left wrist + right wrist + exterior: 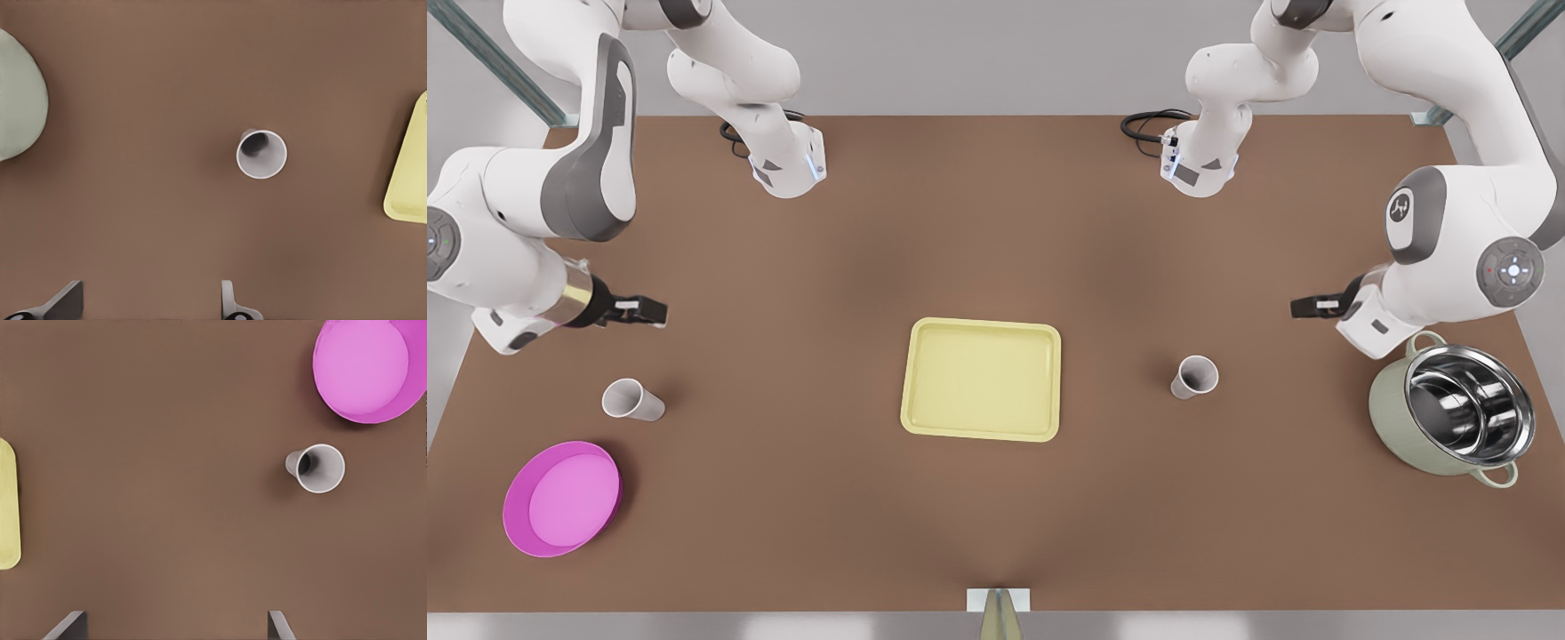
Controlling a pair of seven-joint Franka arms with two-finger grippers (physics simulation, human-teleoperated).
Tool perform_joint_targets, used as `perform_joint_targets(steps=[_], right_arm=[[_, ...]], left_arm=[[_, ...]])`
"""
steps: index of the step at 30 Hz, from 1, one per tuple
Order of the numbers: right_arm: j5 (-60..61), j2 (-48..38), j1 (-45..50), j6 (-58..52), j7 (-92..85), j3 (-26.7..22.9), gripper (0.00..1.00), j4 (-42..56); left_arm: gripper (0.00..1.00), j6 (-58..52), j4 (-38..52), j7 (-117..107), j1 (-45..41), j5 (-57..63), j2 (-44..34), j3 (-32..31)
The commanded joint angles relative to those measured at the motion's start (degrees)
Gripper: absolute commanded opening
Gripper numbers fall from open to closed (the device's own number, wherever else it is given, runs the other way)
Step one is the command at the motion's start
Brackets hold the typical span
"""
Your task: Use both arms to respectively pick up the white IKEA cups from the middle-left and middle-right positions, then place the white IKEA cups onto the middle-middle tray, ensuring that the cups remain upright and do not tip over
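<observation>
Evidently light, stiff and easily tipped, each cup, one (1194,376) near the pot (1454,409) below the open left gripper (1307,308), the other (631,399) beside the plate (560,498) below the open right gripper (649,311), wants a mid-wall grip before going onto the tray (982,380) between them.

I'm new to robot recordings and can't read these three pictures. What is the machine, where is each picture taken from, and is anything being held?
Two white robot arms stand over a brown table, seen from a camera off the arms. The other pictures come from cameras on the wrists. The left gripper hangs open above the cup near the green pot; in the front view that gripper is on the right. The right gripper, also open, hangs above the other cup beside the pink plate; in the front view it is on the left. Both cups stand upright on the table. Between them lies the yellow tray. Nothing is held.
</observation>
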Motion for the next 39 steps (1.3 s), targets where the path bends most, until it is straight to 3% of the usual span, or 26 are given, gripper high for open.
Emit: perform_joint_targets(steps=[1,2,4,7,10,15,19,22,23,25,28,29,30,34,39], right_arm=[[0.2,0.0,-0.1,3.8,-0.7,0.0,1.00,0.1],[0.4,0.2,-0.1,3.7,-2.5,0.0,1.00,0.1],[-0.2,3.9,-2.3,4.2,-7.8,-0.3,1.00,0.8],[-0.3,14.0,-10.2,7.1,-9.3,-0.3,1.00,5.7],[-0.5,20.3,-13.5,10.6,-9.4,-0.4,1.00,9.5],[0.1,28.1,-15.9,24.7,-11.8,-0.3,1.00,9.8],[0.0,28.1,-16.6,25.6,-11.8,-0.1,1.00,7.8],[0.0,25.5,-17.4,27.5,-12.0,-0.1,1.00,2.1],[0.2,24.4,-17.4,28.9,-12.9,-0.1,1.00,-0.4],[0.2,24.7,-17.7,29.0,-12.9,-0.1,1.00,-0.9],[0.2,25.0,-18.3,32.4,-12.9,-0.1,1.00,-3.4],[0.3,25.0,-18.3,32.6,-12.9,-0.1,1.00,-3.5],[0.3,25.1,-18.7,33.6,-12.9,-0.1,1.00,-4.4],[0.3,26.2,-19.5,34.2,-12.9,-0.1,1.00,-5.1],[0.4,26.5,-20.6,35.3,-12.9,-0.1,1.00,-7.2]], left_arm=[[1.00,3.2,0.0,-1.8,0.0,0.0,-0.1,0.0],[1.00,3.6,-0.1,-2.1,-0.1,-0.3,0.2,-0.1],[1.00,9.3,-0.1,-7.6,-3.7,-0.2,8.8,-0.4],[1.00,16.5,-1.0,-7.6,-3.8,-0.4,14.2,-1.5],[1.00,35.5,-11.8,-7.5,-3.6,-3.3,14.6,-1.5],[1.00,37.9,-15.9,-7.0,-3.5,-3.4,15.1,-1.6],[1.00,44.6,-22.8,-7.0,-3.7,-3.4,15.9,-1.6],[1.00,45.3,-22.9,-7.0,-3.7,-3.4,17.7,-1.6],[0.94,46.3,-22.9,-7.0,-3.7,-3.4,18.0,-1.6],[0.54,46.4,-22.8,-7.0,-3.7,-3.4,17.9,-1.8],[0.53,46.3,-22.8,-7.0,-3.7,-5.8,17.1,-2.0],[0.50,46.3,-22.8,-7.0,-3.7,-6.0,17.1,-2.7],[0.40,46.3,-22.8,-7.0,-3.7,-6.0,17.0,-3.2],[0.27,46.2,-22.7,-7.0,-3.8,-5.9,17.3,-3.6],[0.25,45.2,-22.7,-7.7,-4.9,-6.0,14.1,-3.6]])
